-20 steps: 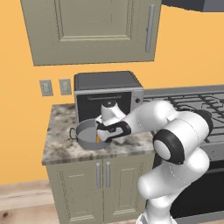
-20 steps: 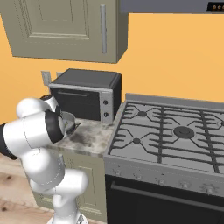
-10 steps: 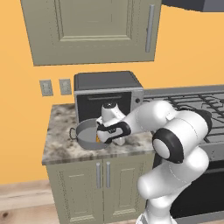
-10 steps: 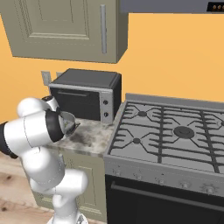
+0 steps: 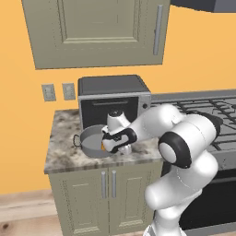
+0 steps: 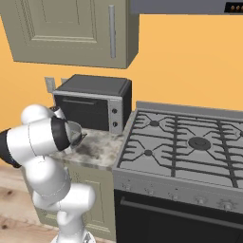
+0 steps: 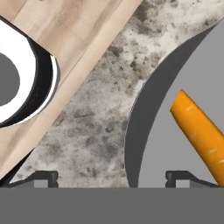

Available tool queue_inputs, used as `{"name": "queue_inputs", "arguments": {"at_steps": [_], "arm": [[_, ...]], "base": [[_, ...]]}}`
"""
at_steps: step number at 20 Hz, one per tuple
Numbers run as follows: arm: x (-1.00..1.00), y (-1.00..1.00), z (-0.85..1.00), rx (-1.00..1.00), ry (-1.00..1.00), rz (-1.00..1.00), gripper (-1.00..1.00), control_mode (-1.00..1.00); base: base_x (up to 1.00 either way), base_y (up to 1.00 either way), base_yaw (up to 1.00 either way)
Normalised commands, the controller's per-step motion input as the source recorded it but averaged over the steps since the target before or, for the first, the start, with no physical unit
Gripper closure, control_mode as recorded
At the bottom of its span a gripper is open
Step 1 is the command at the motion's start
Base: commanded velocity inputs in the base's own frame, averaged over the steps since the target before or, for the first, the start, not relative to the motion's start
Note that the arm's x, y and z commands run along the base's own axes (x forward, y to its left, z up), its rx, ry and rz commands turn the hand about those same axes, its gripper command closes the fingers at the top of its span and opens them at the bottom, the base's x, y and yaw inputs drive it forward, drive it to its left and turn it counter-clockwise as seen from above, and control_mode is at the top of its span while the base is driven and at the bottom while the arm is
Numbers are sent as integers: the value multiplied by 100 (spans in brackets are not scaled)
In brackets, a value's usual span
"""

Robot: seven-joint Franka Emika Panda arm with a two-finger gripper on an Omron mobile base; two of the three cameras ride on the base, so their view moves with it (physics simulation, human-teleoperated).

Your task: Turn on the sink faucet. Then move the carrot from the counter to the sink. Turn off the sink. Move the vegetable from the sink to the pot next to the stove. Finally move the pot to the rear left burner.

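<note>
One pot [image 5: 91, 140], one carrot [image 7: 199, 127], one toaster oven [image 5: 113, 99], one stove [image 6: 185, 152].

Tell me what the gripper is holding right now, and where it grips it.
Nothing. The gripper is open, one fingertip over the pot's inside, and the carrot lies loose inside.

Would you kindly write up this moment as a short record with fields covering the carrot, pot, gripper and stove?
carrot: orange, lying inside the pot
pot: dark grey, on the counter in front of the toaster oven, left of the stove; position
gripper: open, at the pot's rim, one fingertip over the counter and the other over the pot's inside, holding nothing
stove burners: nothing on the visible grates
task stage: carrot in pot; pot not yet on a burner
</note>
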Motion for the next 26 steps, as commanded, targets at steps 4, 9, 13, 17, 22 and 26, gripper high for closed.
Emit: {"name": "queue_inputs", "arguments": {"at_steps": [4, 9, 13, 17, 22, 26], "arm": [[0, 0, -14, 0, 6, 0, 100, -100], [0, 0, -2, 1, 0, 0, 100, -100], [-8, 0, 0, 1, 0, -7, 100, -100], [-31, -23, 15, 1, -6, -16, 100, -100], [-56, -40, 50, 0, -10, -15, 100, -100], [-73, -48, 50, 0, -12, -14, 100, -100]], "base": [[0, 0, 0], [0, 0, 0], [0, 0, 0], [0, 0, 0], [0, 0, 0], [0, 0, 0]]}}
